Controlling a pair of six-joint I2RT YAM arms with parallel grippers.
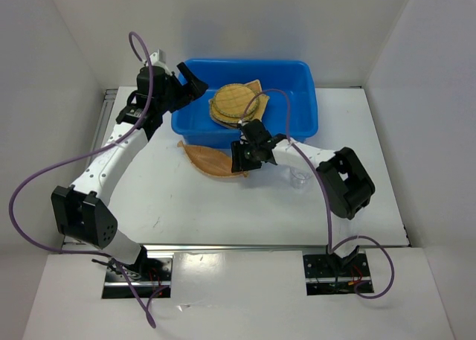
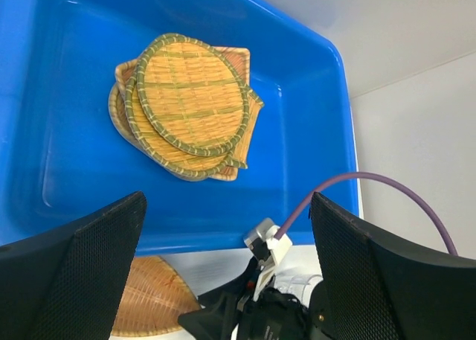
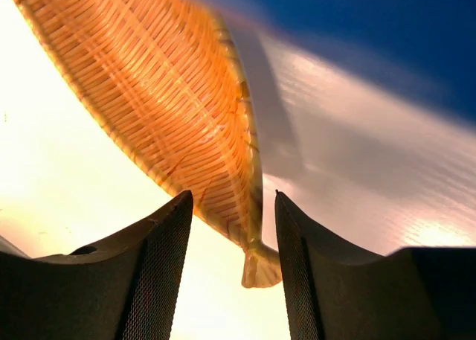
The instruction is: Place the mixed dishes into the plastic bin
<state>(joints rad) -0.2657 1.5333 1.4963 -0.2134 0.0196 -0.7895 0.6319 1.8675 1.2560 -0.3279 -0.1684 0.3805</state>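
At the right gripper point(image 3: 232, 199): parted to a narrow slot, astride the pointed tail of the leaf-shaped tray point(image 3: 163, 94). Bright table visible on either side of the tail, so nothing clamped yet. Angled low over the table point(image 1: 186, 206), just in front of the near wall of the plastic bin point(image 1: 297, 106). Leaf-shaped tray lying on the table alongside that wall, outside the bin.

At the left gripper point(image 2: 227, 199): spread wide, holding nothing, poised above the bin's near-left rim. Below it, inside the bin: a stack of woven trays point(image 2: 186, 102), oval-looking one on top, squarer ones beneath.

Off to the right, alone on the table: small clear cup point(image 1: 300, 178), near the right arm's elbow.

Handling, as judged: light, thin and fairly stiff weave, rough enough not to slip. Best pinched across the rim close to the tail, lightly. Likely to droop or swing when held from one end, so lift slowly and well clear of the wall. Cup: very light, easily tipped or crushed.
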